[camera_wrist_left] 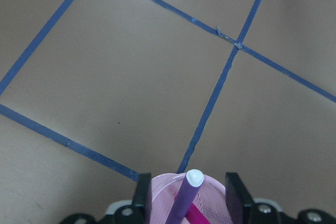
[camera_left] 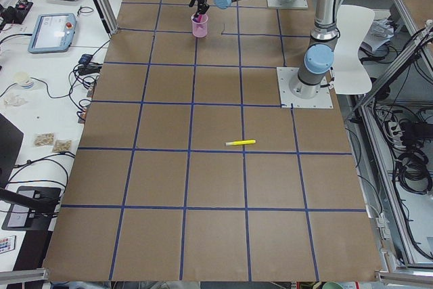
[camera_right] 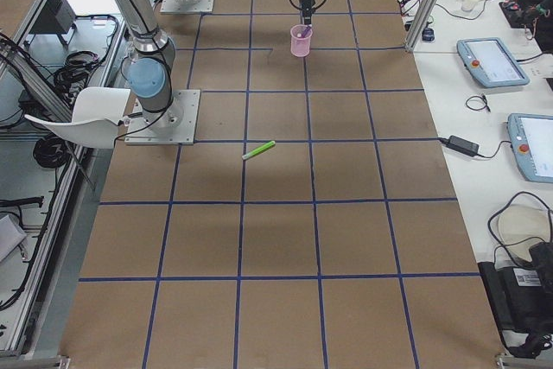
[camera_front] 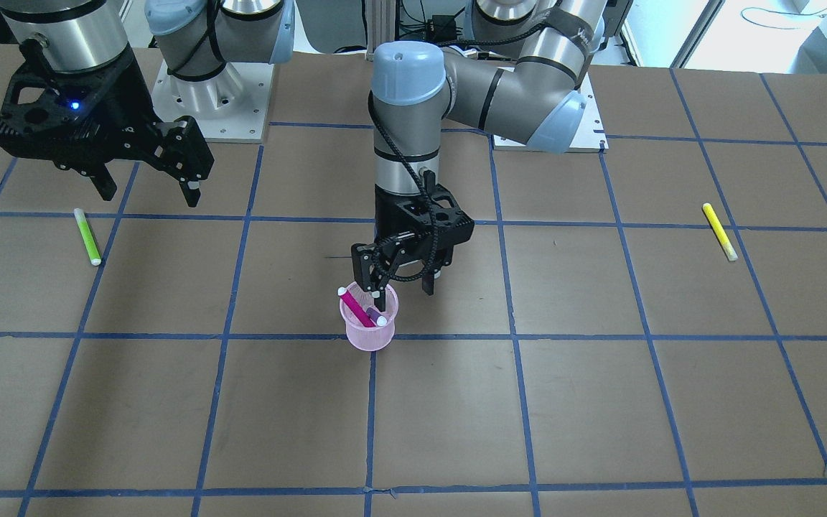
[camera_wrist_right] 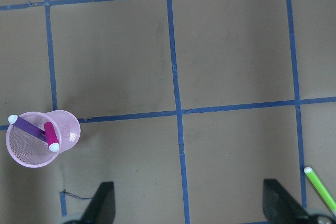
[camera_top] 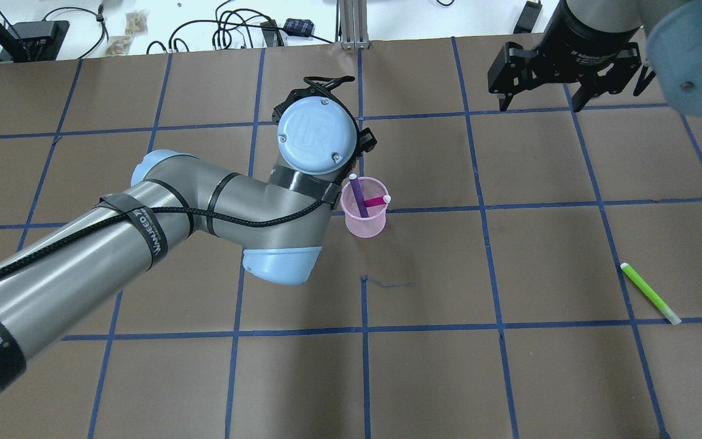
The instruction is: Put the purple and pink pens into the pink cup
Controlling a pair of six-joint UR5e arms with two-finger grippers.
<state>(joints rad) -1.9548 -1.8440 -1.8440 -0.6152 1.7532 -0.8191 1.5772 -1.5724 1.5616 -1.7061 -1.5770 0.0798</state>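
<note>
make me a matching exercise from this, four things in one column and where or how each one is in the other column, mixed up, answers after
Things
1. purple pen
2. green pen
3. yellow pen
4. left claw

Places or states
A. lying flat on the table, on the robot's left side
B. open, just above the pink cup
C. leaning inside the pink cup
D. lying flat on the table, on the robot's right side

Pairs: 1-C, 2-D, 3-A, 4-B
</note>
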